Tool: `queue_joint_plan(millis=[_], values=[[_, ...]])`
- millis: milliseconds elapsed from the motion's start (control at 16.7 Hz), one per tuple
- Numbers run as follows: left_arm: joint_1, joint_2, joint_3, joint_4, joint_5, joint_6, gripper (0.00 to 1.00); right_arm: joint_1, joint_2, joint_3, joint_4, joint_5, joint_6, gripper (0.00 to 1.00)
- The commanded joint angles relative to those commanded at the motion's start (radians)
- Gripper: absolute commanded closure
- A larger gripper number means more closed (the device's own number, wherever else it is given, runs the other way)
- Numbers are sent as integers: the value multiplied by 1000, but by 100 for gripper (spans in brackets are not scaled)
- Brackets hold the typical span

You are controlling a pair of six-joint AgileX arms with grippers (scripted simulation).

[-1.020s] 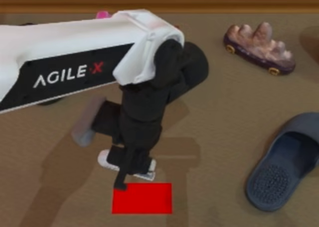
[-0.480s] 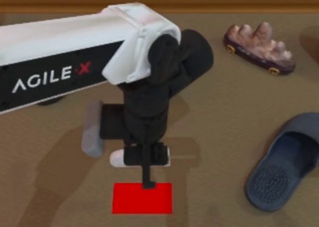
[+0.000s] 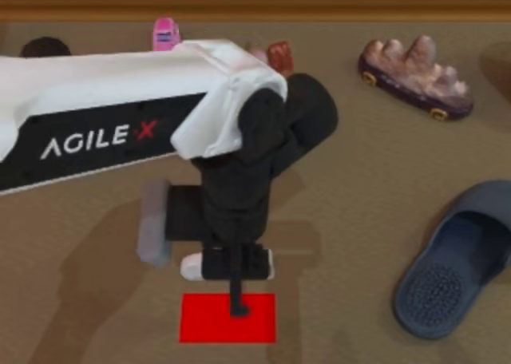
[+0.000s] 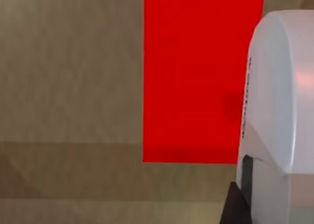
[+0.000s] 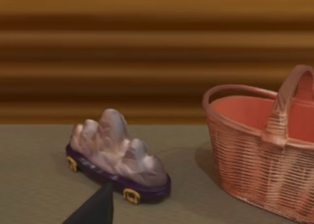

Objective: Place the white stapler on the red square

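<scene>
Low in the frame's centre-left, the left gripper (image 3: 231, 278) has its fingers clenched across the middle of the white stapler (image 3: 192, 265), a light, stiff, smooth-shelled thing best pinched mid-body, hanging just above the red square (image 3: 206, 320).

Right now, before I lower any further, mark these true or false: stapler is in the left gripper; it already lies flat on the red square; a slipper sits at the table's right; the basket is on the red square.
1. The left gripper holds the white stapler: true.
2. The stapler lies on the red square: false, it is held just beside its edge.
3. A dark blue slipper sits at the right: true.
4. The basket is on the red square: false, nothing rests there.
</scene>
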Motion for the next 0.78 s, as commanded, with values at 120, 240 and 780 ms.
queue_joint_plan(millis=[120, 240, 780], values=[[4, 25, -71, 113, 1, 3, 100, 0, 0, 0, 0, 0, 0, 0], [5, 49, -140, 205, 1, 6, 100, 0, 0, 0, 0, 0, 0, 0], [6, 70, -194, 267, 0, 8, 85, 0, 0, 0, 0, 0, 0, 0]])
